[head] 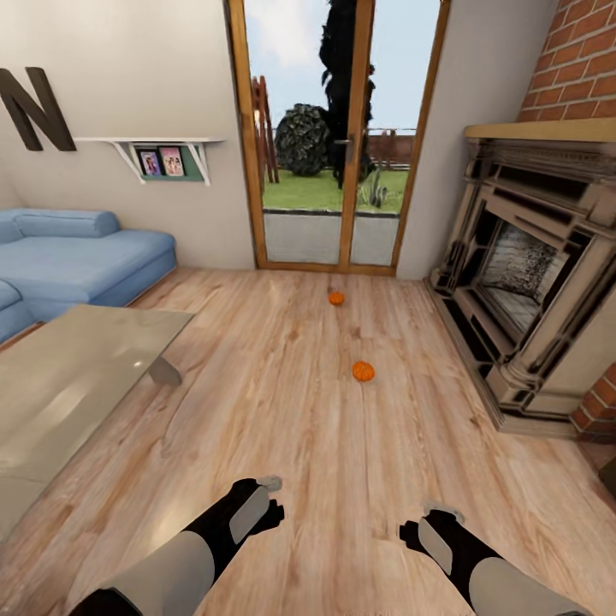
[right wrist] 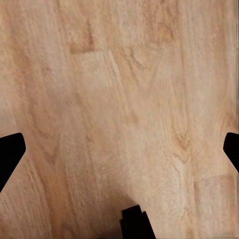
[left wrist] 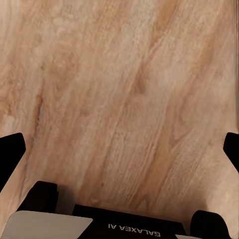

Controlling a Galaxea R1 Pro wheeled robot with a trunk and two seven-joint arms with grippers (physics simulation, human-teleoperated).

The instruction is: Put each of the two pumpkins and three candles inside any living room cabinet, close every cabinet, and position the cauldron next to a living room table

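Two pumpkins on the bare wood floor (head: 282,402) ahead of me: nearer pumpkin (head: 363,370) mid-room, right of centre; farther pumpkin (head: 336,298) just short of the glass door (head: 334,137). They sit well apart from each other. Candles, cauldron and cabinet aren't among what I can pick out here.

My left tool (head: 272,500) and right tool (head: 425,524) hang low at the front, both empty. In each wrist view the finger tips sit at opposite edges with plain floor between, so both are spread wide.

Glass-topped table (head: 77,376) on my left, blue sofa (head: 77,257) behind it, fireplace (head: 530,274) on my right.

Risks, my guess:
- Pumpkins are round and on a slick floor, so a clumsy approach could nudge one rolling toward the door or fireplace.
- Reaching down to floor level is a long stretch.
- Table corner is near my left side when turning.
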